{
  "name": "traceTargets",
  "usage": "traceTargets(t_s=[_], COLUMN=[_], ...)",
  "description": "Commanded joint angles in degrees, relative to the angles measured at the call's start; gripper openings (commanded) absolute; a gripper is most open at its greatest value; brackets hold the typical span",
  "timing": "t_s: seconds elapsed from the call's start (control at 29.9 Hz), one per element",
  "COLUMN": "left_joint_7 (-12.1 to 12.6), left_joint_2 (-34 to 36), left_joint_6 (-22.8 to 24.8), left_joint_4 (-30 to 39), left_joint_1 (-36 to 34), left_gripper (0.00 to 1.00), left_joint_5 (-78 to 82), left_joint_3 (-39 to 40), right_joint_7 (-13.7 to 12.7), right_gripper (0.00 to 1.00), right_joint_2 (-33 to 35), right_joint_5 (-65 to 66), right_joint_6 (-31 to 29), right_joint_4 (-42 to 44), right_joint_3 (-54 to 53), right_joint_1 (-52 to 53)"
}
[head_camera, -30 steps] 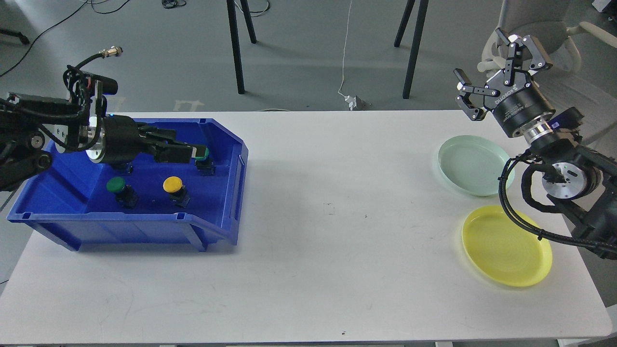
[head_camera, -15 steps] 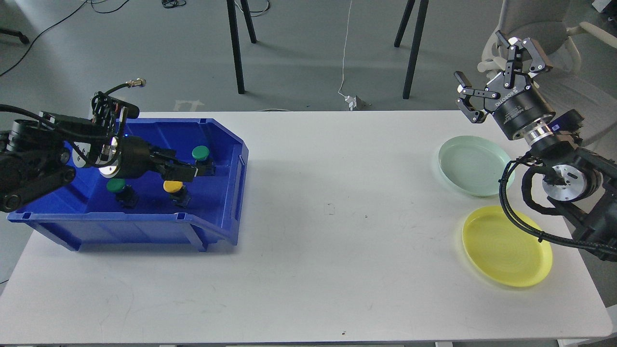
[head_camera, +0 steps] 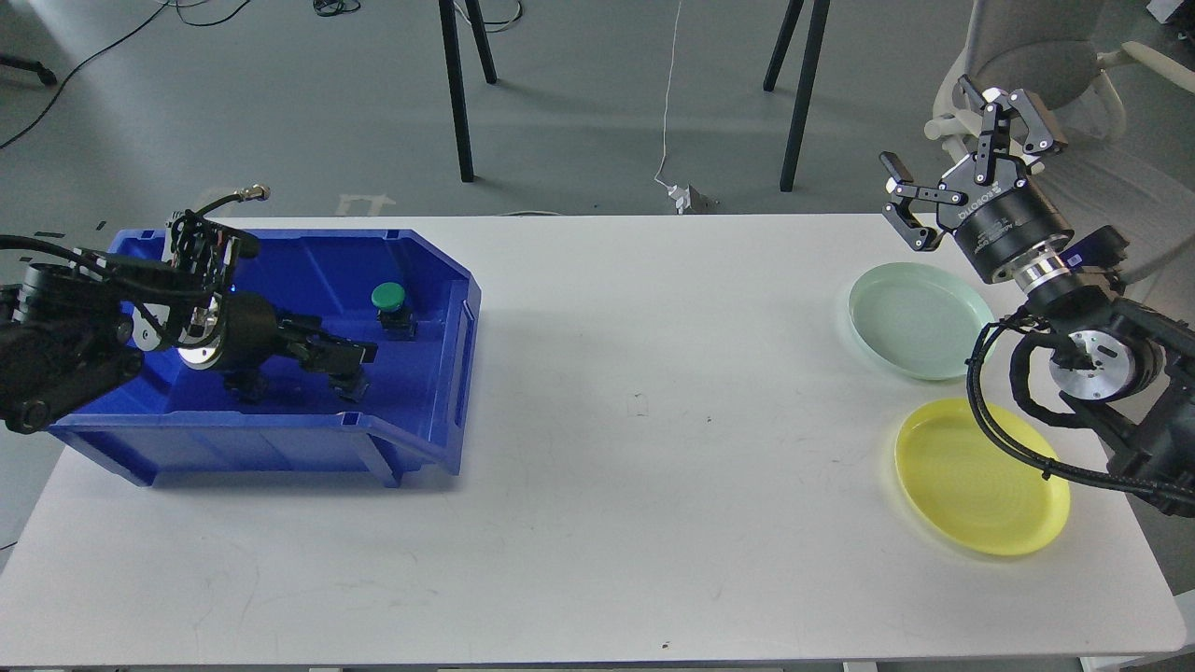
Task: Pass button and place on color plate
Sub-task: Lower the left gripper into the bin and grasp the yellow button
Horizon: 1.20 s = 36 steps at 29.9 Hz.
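So over at 9 o'clock the blue bin (head_camera: 439, 411) sat on the white table (head_camera: 607, 467), and the left gripper (head_camera: 350, 359) was down inside it, low near the front wall. It covered the spot so I honestly couldn't tell if its fingers were closed on anything or how far apart they were. One green button (head_camera: 389, 299) was plainly visible toward the bin's back right corner, standing on its black base, apart from the gripper. Way over at 3 o'clock there was a pale green plate (head_camera: 920, 317) with a yellow plate (head_camera: 980, 476) just in front of it, both bare. The right gripper (head_camera: 962, 140) hung up at about 2 o'clock past the table's back edge, fingers spread wide, holding nothing.
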<state>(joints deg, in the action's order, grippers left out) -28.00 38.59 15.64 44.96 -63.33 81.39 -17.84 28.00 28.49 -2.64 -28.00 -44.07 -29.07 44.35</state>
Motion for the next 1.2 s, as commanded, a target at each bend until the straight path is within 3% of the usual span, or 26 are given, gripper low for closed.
traceTargets(t_s=[0.0,0.33,0.57,0.84,1.07,1.17], left_joint_7=[0.00,0.00,0.00,0.00,0.00,0.00], left_joint_2=[-0.09,-1.24,-1.24,-1.24,-1.24,-1.50], left_joint_6=[0.01,0.18,0.27,0.10,0.18,0.18], left_joint_4=[-0.92,-1.80,-1.89,-2.59,-3.03,-2.86], left_joint_1=[0.40,1.02,2.16,2.69,2.69,2.69], left_gripper=[0.95,0.89,0.76,0.69,0.55,0.38], left_joint_5=[0.00,0.00,0.00,0.00,0.00,0.00], left_joint_3=[0.09,0.09,0.00,0.00,0.09,0.09], right_joint_7=[0.00,0.00,0.00,0.00,0.00,0.00], right_gripper=[0.99,0.99,0.99,0.99,0.99,0.99], right_joint_2=[0.07,0.07,0.07,0.07,0.07,0.07], right_joint_5=[0.00,0.00,0.00,0.00,0.00,0.00], right_joint_6=[0.00,0.00,0.00,0.00,0.00,0.00], right_joint_4=[-0.05,-0.05,0.03,-0.05,0.03,-0.05], right_joint_3=[-0.02,-0.02,-0.02,-0.02,-0.02,-0.02], right_joint_1=[-0.41,-0.41,-0.58,-0.93,-1.28,-1.37])
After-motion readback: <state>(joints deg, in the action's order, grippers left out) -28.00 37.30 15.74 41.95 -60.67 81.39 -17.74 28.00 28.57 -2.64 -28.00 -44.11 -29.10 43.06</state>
